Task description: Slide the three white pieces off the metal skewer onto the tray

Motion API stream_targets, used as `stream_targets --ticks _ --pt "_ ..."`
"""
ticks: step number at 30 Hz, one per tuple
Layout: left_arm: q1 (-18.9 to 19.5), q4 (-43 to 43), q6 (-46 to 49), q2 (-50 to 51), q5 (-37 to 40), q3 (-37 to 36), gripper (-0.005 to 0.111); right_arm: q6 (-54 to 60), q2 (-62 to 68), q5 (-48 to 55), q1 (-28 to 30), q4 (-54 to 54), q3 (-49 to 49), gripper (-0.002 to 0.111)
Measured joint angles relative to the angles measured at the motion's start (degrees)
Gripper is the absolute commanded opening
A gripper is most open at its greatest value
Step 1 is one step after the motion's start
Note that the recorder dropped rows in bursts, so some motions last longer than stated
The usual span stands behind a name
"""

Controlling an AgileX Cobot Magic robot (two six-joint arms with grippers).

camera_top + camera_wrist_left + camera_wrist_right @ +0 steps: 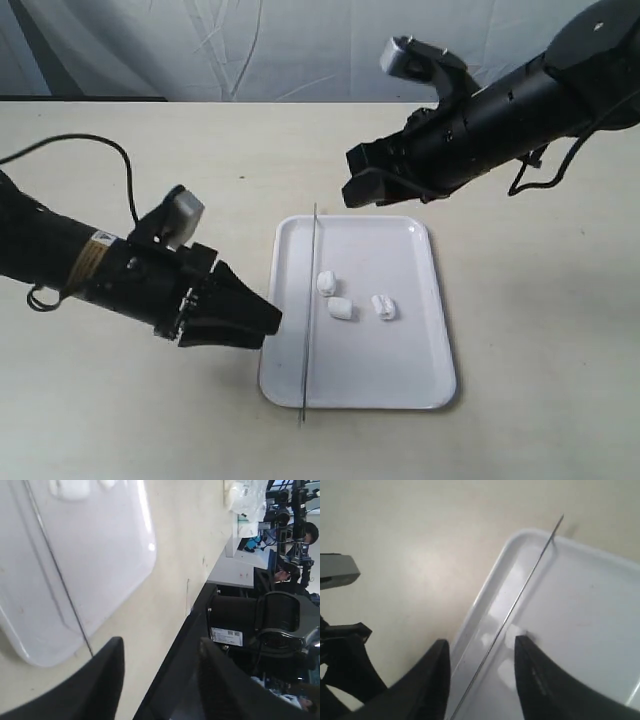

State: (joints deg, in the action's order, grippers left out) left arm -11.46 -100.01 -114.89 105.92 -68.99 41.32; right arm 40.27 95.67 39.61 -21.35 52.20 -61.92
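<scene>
Metal skewer lies across the tray, just beside the released left tool; right tool likewise released.

A broad matte beige tabletop fills the scene under soft, even light. Behind its far edge hangs a creased pale grey fabric backdrop (a dark strip edges it far left).

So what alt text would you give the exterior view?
Three white pieces lie loose on a white tray, beside a thin metal skewer resting along its left side. On a beige table, the robot's black left claw and right claw flank the tray, both open and empty.
</scene>
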Motion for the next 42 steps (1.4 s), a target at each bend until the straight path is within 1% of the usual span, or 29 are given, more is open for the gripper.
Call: stream_targets --ticks 2,7,10,15,19,20,22,26,29,31,34,37,39,42 --pt "0.30 0.00 1.14 -2.88 0.00 -0.09 0.045 0.00 -2.33 -0.92 0.00 0.00 0.00 0.038" --pt "0.46 0.00 8.95 -15.99 -0.13 -0.53 0.045 0.03 -9.18 -1.48 0.00 0.00 0.00 0.038" --pt "0.46 0.00 12.84 -27.42 -0.17 -1.46 0.045 0.03 -13.88 -0.24 0.00 0.00 0.00 0.038" --pt "0.46 0.00 14.80 -47.22 -0.41 -3.57 0.045 -0.08 -24.09 1.33 0.00 -1.71 0.76 0.038" --pt "0.46 -0.10 16.19 -62.55 -0.31 -3.91 0.045 -0.08 -34.09 -2.25 0.00 -4.06 4.88 0.038" --pt "0.46 -0.10 15.79 -66.42 0.76 -3.91 0.045 -0.08 -37.68 -4.38 0.00 -4.75 6.88 0.038" --pt "0.35 -0.10 15.53 -72.90 5.15 -3.91 0.045 -0.08 -43.37 -8.51 0.00 -5.26 10.28 0.038" --pt "0.21 -0.23 15.76 -83.42 20.25 -5.16 0.045 -0.08 -55.74 -21.43 0.00 -6.16 18.90 0.038" --pt "0.12 -0.23 15.98 -88.98 35.14 -8.95 0.045 -0.19 -63.37 -33.51 0.00 -7.56 26.40 0.038" --pt "0.12 -0.31 14.35 -91.24 46.34 -12.45 0.045 -0.19 -66.91 -39.61 0.00 -7.81 30.77 0.038" --pt "0.12 -0.31 9.98 -92.89 60.14 -17.77 0.045 -0.19 -69.44 -43.85 0.00 -7.75 36.73 0.038" --pt "0.12 -0.31 8.00 -93.47 66.51 -22.74 0.045 -0.19 -69.75 -44.94 0.00 -6.45 42.87 0.038" --pt "0.12 -0.19 7.59 -93.57 67.39 -25.72 0.045 -0.19 -69.64 -46.84 0.00 -5.58 46.96 0.038" --pt "0.12 -0.19 7.45 -93.57 65.90 -28.92 0.045 -0.19 -68.78 -51.54 0.00 -4.65 51.87 0.038"
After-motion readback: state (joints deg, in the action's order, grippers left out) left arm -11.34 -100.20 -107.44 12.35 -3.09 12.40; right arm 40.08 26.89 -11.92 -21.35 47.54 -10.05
